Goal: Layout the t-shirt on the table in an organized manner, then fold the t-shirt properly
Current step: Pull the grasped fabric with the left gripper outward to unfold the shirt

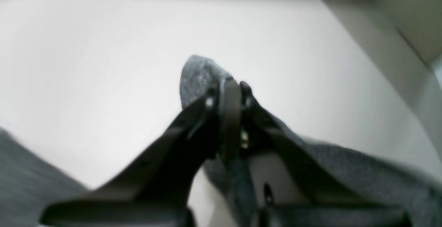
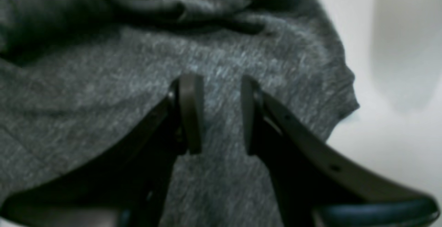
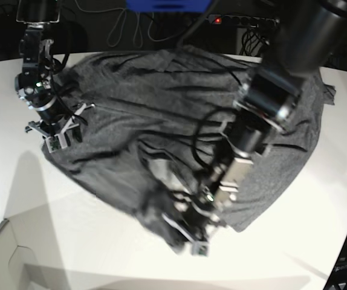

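Lying crumpled across the middle of the white table (image 3: 28, 199), the dark-grey t-shirt (image 3: 161, 103) spreads from the far edge toward the near one. The left gripper (image 1: 230, 92) has its fingers (image 1: 230, 116) pressed together on a fold of the shirt's near edge, lifted off the table. The right gripper (image 2: 217, 113) hangs just over a corner of the shirt, fingers apart, holding nothing.

Blue panel (image 3: 168, 5), black cables (image 3: 125, 24), power strip (image 3: 243, 20) behind
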`<action>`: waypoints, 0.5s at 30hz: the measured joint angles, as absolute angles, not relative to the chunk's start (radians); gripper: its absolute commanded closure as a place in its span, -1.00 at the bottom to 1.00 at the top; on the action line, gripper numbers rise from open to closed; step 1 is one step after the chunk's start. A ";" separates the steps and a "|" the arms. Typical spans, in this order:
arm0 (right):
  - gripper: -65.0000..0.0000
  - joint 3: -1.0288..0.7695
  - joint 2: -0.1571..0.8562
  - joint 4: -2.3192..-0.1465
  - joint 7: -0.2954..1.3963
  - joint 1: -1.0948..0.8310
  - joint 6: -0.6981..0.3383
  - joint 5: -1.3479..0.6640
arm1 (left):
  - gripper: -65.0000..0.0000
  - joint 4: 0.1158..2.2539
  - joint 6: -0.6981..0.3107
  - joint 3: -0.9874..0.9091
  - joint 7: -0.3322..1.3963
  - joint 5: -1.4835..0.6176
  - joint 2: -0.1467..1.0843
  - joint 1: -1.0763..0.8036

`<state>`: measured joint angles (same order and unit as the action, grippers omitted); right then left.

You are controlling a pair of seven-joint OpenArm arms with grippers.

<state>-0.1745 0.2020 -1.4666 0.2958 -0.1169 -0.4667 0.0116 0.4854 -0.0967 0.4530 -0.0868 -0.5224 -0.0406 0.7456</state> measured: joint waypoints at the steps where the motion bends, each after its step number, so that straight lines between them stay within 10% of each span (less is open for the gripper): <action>1: 0.41 -0.175 0.202 -1.467 0.296 -0.117 -0.467 0.012 | 0.99 0.485 -0.094 0.453 -0.086 -0.526 -0.026 0.762; 15: 0.41 -0.175 0.210 -1.467 0.295 -0.117 -0.467 0.011 | 0.81 0.479 -0.097 0.453 -0.079 -0.529 0.133 0.828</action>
<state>-0.1745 0.2100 -1.4666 0.2955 -0.1173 -0.4667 0.0113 0.4786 -0.0971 0.4534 -0.0788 -0.5293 0.1329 0.8280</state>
